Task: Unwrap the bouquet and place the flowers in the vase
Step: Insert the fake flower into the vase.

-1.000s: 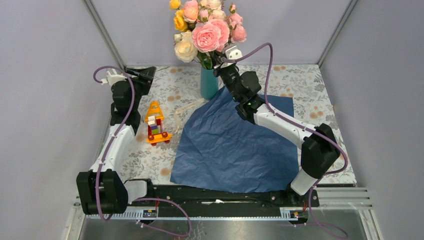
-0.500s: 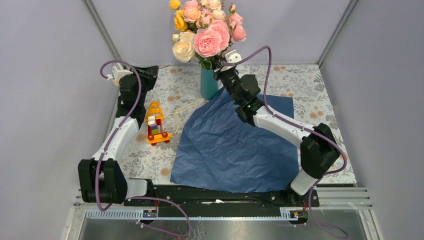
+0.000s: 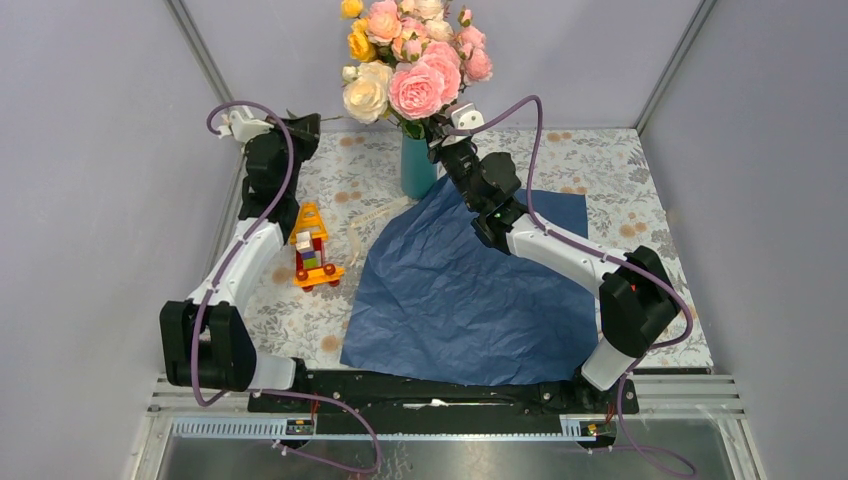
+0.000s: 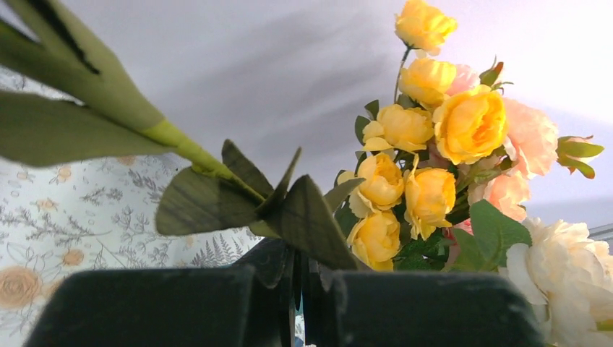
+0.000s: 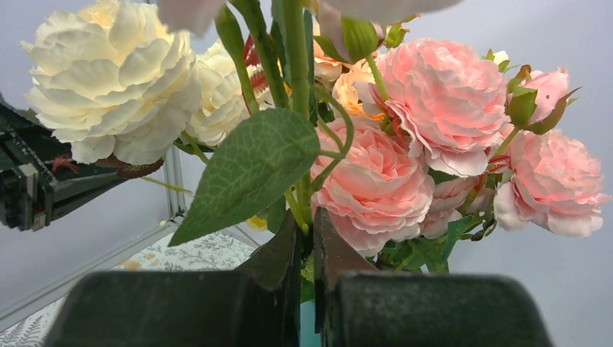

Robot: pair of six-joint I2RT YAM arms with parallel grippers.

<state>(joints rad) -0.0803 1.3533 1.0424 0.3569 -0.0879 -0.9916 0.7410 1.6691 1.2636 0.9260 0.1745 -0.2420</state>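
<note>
This is a robot lab test cell. The desk (image 3: 640,190) is boxed in by plain grey wall panels (image 3: 90,150) held in bare metal posts (image 3: 205,65) at its far corners. The left arm (image 3: 235,270) and right arm (image 3: 560,250) are bolted to a black rail (image 3: 440,385) along the desk's near edge. Purple cables (image 3: 535,130) loop over them, and a flowered cloth (image 3: 345,175) covers the desk.

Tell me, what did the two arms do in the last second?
The left claw swung toward the back of the table, nearer the vase, and snapped shut; a leafy stem sits at its tips. The bunch of roses shifted a little. The right claw stayed shut on flower stems; blue paper and toy unmoved.
</note>
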